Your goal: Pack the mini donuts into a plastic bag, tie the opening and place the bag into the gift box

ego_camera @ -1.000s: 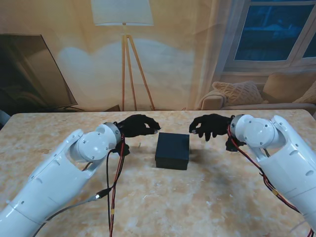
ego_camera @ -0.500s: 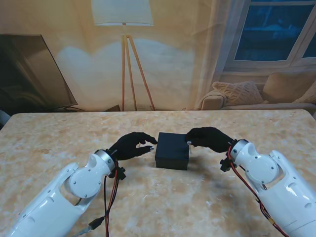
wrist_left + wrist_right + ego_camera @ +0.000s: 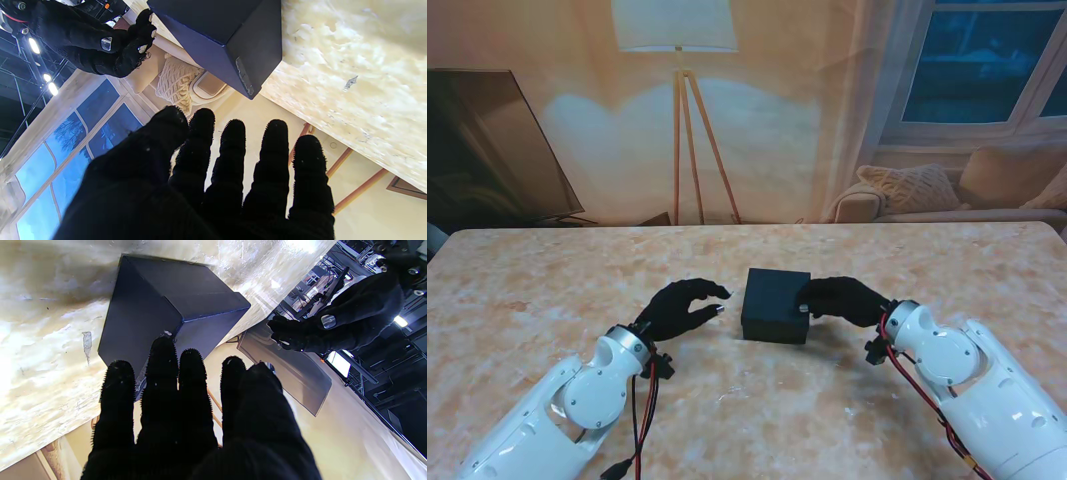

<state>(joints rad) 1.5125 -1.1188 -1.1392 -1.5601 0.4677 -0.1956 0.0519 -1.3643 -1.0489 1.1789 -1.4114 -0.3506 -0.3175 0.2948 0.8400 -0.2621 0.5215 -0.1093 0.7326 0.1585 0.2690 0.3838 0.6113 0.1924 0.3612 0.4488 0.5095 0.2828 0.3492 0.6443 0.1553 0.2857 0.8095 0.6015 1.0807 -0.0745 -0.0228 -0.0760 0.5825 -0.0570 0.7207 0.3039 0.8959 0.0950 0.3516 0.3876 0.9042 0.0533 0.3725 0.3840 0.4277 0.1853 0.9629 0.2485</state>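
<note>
The left hand (image 3: 683, 306) hovers with its fingers spread and empty, just at 9 o'clock of the dark gift box (image 3: 776, 305) on the table (image 3: 517, 290). At 3 o'clock, the right hand (image 3: 839, 299) hovers above the box's edge, fingers apart, gripping nothing.

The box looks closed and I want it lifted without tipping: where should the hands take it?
Probably by its two opposite side walls, one hand from each side. The box is a squat block with flat upright walls and no handle. The right hand is already above its right wall; the left hand is open, apart from its left.
</note>
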